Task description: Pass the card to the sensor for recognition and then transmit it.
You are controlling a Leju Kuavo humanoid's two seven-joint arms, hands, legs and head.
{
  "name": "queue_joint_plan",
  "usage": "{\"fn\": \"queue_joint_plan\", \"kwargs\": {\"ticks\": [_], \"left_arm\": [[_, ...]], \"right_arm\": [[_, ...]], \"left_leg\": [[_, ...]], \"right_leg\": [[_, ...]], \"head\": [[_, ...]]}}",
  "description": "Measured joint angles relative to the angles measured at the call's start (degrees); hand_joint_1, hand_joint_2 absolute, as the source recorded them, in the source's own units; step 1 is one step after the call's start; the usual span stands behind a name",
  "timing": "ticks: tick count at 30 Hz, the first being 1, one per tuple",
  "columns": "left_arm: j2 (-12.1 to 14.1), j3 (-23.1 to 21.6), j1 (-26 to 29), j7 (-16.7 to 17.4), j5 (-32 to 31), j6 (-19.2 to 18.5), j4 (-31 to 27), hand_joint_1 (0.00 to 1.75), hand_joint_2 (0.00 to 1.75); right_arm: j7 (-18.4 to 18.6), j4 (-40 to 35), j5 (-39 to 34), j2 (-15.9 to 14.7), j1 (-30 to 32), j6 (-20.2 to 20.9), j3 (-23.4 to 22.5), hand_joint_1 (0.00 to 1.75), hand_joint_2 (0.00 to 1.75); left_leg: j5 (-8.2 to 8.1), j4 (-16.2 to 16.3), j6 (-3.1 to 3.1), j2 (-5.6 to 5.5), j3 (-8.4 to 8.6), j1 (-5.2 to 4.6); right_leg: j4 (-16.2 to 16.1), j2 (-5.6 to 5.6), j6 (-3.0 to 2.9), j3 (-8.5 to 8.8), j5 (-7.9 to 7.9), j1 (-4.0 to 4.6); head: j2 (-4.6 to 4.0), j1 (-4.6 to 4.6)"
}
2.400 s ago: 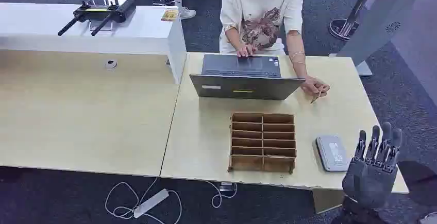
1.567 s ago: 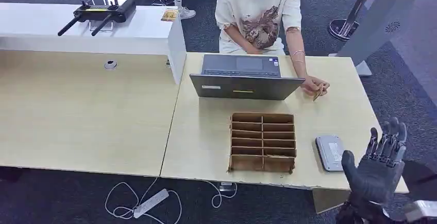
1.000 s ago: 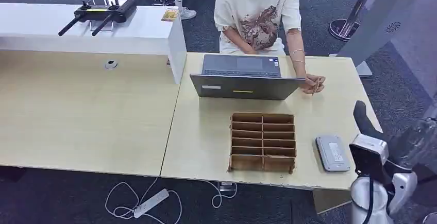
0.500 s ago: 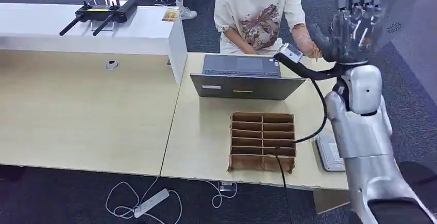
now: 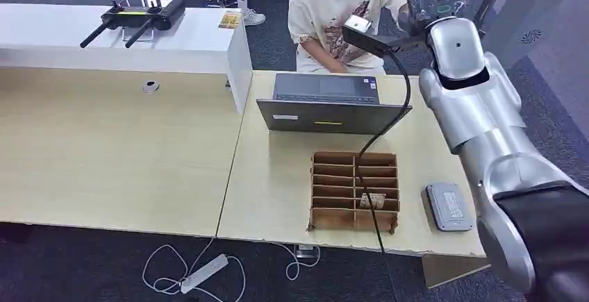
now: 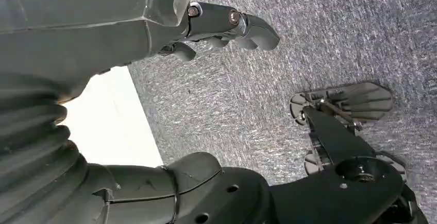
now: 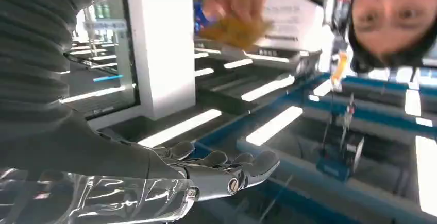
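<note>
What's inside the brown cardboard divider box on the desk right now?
The divider box has two columns of narrow slots. A small patterned item, possibly a card, lies in a lower right-column slot. A black cable crosses the box and hides a strip of it; the other slots look empty.

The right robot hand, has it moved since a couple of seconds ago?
Yes. The right robot hand rose from beside the grey sensor at the table's near edge, past the laptop, toward the person.
</note>
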Motion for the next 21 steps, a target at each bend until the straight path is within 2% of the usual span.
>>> {"fn": "queue_joint_plan", "kwargs": {"ticks": [3, 13, 14, 15, 21], "left_arm": [[-0.1, 0.0, -0.2, 0.3, -0.4, -0.1, 0.0, 0.0, 1.75], [-0.3, 0.0, -0.8, 1.4, -1.2, -0.2, 0.0, 0.0, 1.75], [-0.4, 0.1, -0.9, 1.6, -1.3, -0.2, 0.0, 0.0, 1.75], [-0.4, 0.1, -0.9, 1.6, -1.4, -0.1, 0.0, 0.0, 1.75], [-0.6, 0.2, -1.2, 2.0, -1.5, 0.0, 0.0, 0.0, 1.75]], "right_arm": [[0.6, 3.3, -0.9, 0.7, -1.5, 3.0, 0.2, 0.0, 1.75], [1.6, 7.6, -2.2, 1.0, -2.2, 4.3, 0.2, 0.0, 1.75], [1.7, 7.8, -2.4, 1.0, -2.3, 4.3, 0.1, 0.24, 1.75], [1.8, 8.0, -2.8, 1.0, -2.3, 4.3, 0.0, 0.4, 1.75], [1.9, 8.7, -3.1, 1.0, -2.5, 4.2, -0.5, 0.4, 1.75]], "left_leg": [[0.0, 0.0, 0.0, -0.01, 0.01, 0.0], [0.0, 0.0, 0.0, 0.01, 0.02, 0.01], [0.0, 0.0, 0.0, 0.01, 0.02, 0.01], [0.0, 0.0, 0.0, 0.02, 0.02, 0.01], [0.0, 0.0, 0.0, 0.02, 0.02, 0.01]], "right_leg": [[0.0, -0.01, 0.0, 0.0, 0.0, 0.0], [0.0, 0.02, 0.0, -0.03, 0.0, 0.0], [0.0, 0.02, 0.0, -0.03, 0.0, 0.0], [0.0, 0.02, 0.0, -0.04, 0.0, 0.0], [0.0, 0.03, 0.0, -0.04, 0.01, 0.0]], "head": [[0.0, 0.0], [0.0, 0.0], [0.0, 0.0], [0.0, 0.0], [0.0, 0.0]]}}
